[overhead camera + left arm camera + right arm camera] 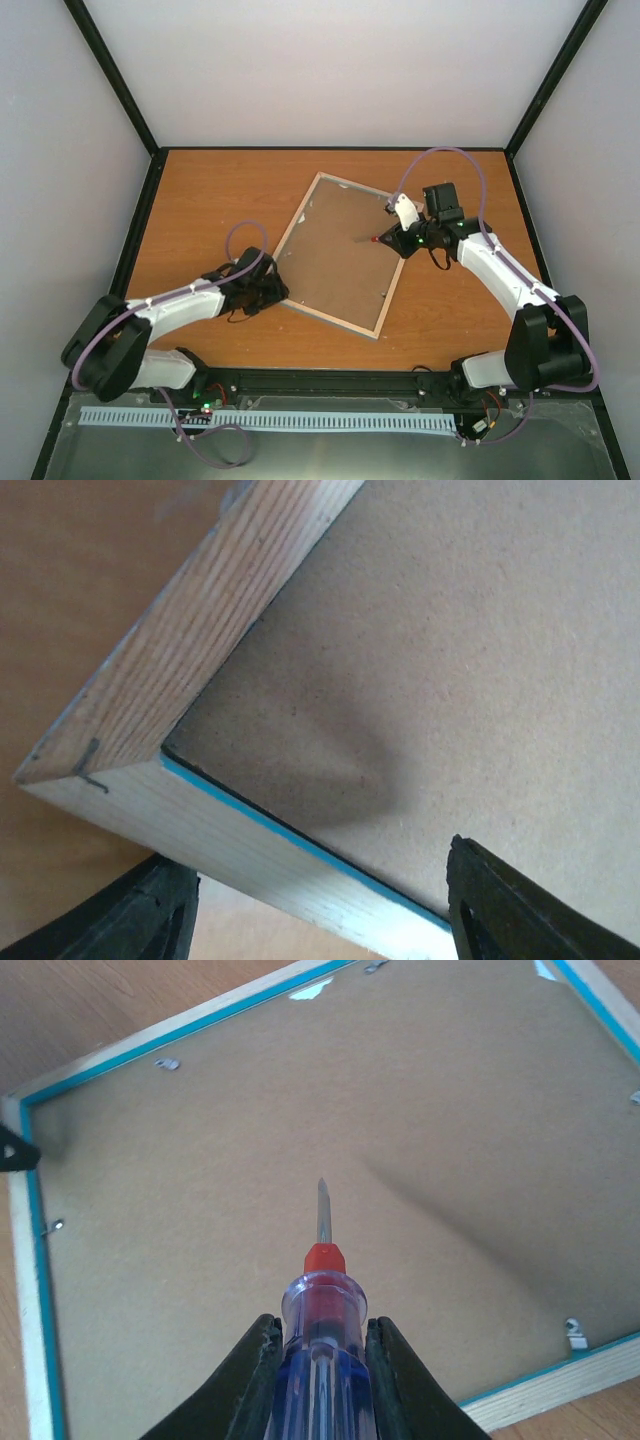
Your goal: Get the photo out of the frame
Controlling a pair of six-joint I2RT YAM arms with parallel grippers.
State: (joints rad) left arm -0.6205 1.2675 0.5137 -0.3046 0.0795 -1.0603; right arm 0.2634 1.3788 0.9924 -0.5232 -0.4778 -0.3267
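Observation:
The frame [330, 320] lies face down in the middle of the table, pale wood rim up, with the brown backing board [340, 255] filling it. The photo is hidden. My left gripper [272, 290] is open at the frame's near left corner. In the left wrist view the rim [180, 670] passes between the spread fingers of this gripper [320, 885]. My right gripper [322, 1326] is shut on a screwdriver [325, 1260] with a clear blue handle and red collar. It holds the blade above the backing board [300, 1110]. In the top view this gripper [400, 240] is at the frame's right side.
Small metal tabs sit along the rim's inner edge, on all four sides. The orange-brown table [200, 200] is bounded by black rails and white walls.

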